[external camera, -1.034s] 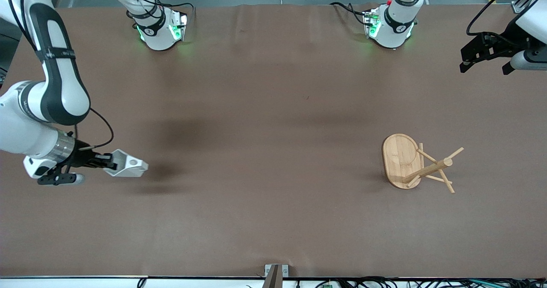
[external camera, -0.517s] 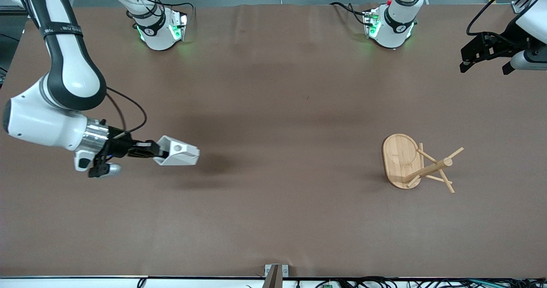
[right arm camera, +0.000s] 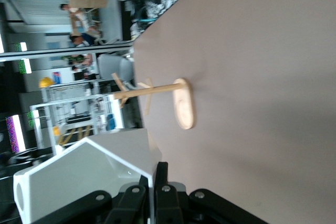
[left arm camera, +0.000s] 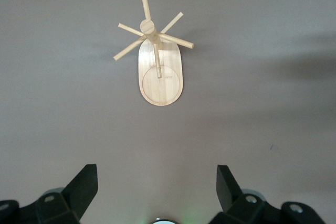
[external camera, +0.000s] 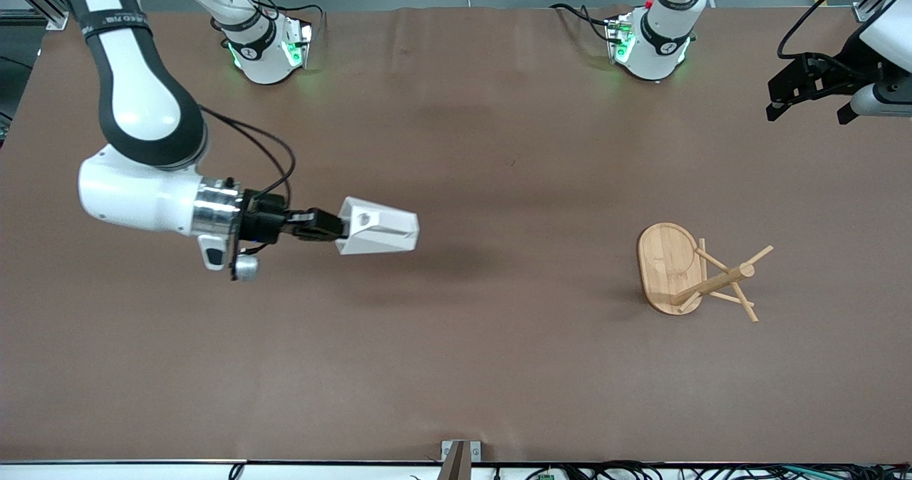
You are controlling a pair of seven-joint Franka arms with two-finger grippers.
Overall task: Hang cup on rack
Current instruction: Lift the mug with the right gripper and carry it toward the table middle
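**Cup in transit to rack, right arm carrying**

Step in hand: carry phase, by my read. The right gripper [external camera: 324, 225] had its fingers closed on the cup [external camera: 377, 235], gripping at the rim end. The cup was held sideways in the air over the bare worktop [external camera: 456, 366], about mid-table toward the right arm's end, base pointing at the rack [external camera: 695, 273]. The handle with its round hole [external camera: 364, 218] sat on the upper face of the cup in the front view.

The rack stood upright on its oval base toward the left arm's end, well apart from the cup. Its pegs fanned out from the top of the post; the left wrist view showed them spread in several directions.

The left gripper [left arm camera: 157, 192] waited up over the worktop edge at its own end, fingers spread wide, holding nothing.

Next move, as a judgement:
- Carry the cup across to the rack.
- Pick a peg on the side facing the cup's approach.
- Line the handle hole up with that peg's tip, then slide on along the peg's angle.
- Release only once the handle is seated on the peg.

Risk: the rack looks light, so a side knock could tip it.
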